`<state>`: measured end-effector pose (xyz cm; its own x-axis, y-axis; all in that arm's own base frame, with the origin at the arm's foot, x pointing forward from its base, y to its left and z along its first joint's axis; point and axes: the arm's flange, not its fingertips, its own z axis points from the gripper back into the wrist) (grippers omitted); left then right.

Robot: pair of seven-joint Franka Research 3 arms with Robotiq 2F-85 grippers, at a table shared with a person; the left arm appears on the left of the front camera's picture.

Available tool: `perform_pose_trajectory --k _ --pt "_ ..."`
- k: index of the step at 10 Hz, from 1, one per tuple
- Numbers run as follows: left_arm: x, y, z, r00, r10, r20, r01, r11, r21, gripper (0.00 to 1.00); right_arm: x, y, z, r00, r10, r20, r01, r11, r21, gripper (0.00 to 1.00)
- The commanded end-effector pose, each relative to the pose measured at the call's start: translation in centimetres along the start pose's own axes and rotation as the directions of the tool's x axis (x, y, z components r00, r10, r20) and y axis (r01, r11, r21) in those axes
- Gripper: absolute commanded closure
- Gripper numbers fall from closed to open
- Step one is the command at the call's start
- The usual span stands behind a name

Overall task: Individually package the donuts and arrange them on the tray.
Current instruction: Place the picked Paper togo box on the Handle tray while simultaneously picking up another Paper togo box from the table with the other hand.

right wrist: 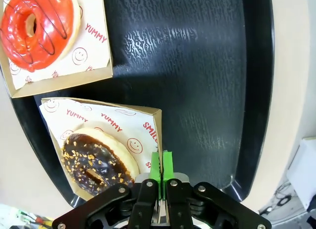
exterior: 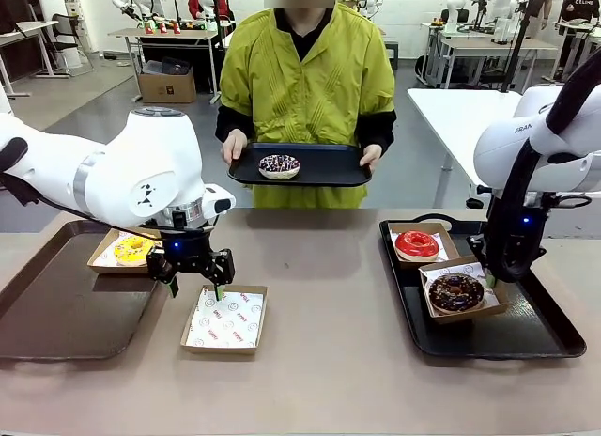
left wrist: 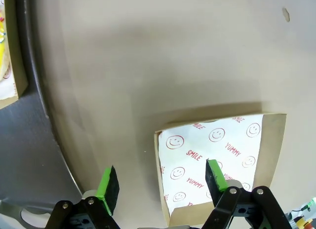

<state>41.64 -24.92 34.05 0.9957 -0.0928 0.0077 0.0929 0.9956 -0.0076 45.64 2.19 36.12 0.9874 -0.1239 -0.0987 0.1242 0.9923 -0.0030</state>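
Looking across a tan table (exterior: 329,389) at a person standing on the far side, holding out a small black tray (exterior: 329,165) with a hand (exterior: 234,149) at either end and carrying on it a sprinkled donut (exterior: 279,165), dark with white and coloured flecks. Showing the left gripper (exterior: 194,284) hanging released over the table, fingers spread wide and grasping nothing, one green pad (left wrist: 213,171) over the smiley-printed paper of an empty box (exterior: 225,318), the other over bare tabletop. Showing a yellow donut (exterior: 134,249) sitting boxed at the far corner of the left tray (exterior: 56,314). Showing the right gripper (right wrist: 161,162) clenched, pads pinching the side wall of the box holding the chocolate donut (right wrist: 96,162), next to the boxed red donut (right wrist: 37,29), both resting on the right tray (right wrist: 197,66).
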Motion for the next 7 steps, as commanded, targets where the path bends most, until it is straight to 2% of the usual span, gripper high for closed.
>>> perform_pose_trajectory --k 1,5,6,7 --pt "-1.5 -0.1 -0.4 0.999 0.007 0.038 -0.008 1.000 0.026 0.08 0.6 -0.2 0.1 1.000 0.013 -0.008 -0.013 0.999 0.034 0.98" --pt "-1.6 -0.1 -1.6 1.000 0.013 -0.010 -0.012 1.000 0.023 0.08 0.6 -0.1 0.1 1.000 0.021 -0.010 -0.020 0.999 0.041 0.98" --pt "-1.6 -0.1 -1.6 0.999 -0.004 -0.032 0.004 1.000 0.019 0.08 0.5 -0.1 0.1 1.000 0.028 -0.010 -0.028 0.999 0.046 0.78" --pt "-1.6 -0.1 -1.6 0.999 -0.011 -0.039 0.011 1.000 0.011 0.66 0.4 -0.1 0.1 0.999 0.039 -0.016 -0.038 0.998 0.045 0.38"
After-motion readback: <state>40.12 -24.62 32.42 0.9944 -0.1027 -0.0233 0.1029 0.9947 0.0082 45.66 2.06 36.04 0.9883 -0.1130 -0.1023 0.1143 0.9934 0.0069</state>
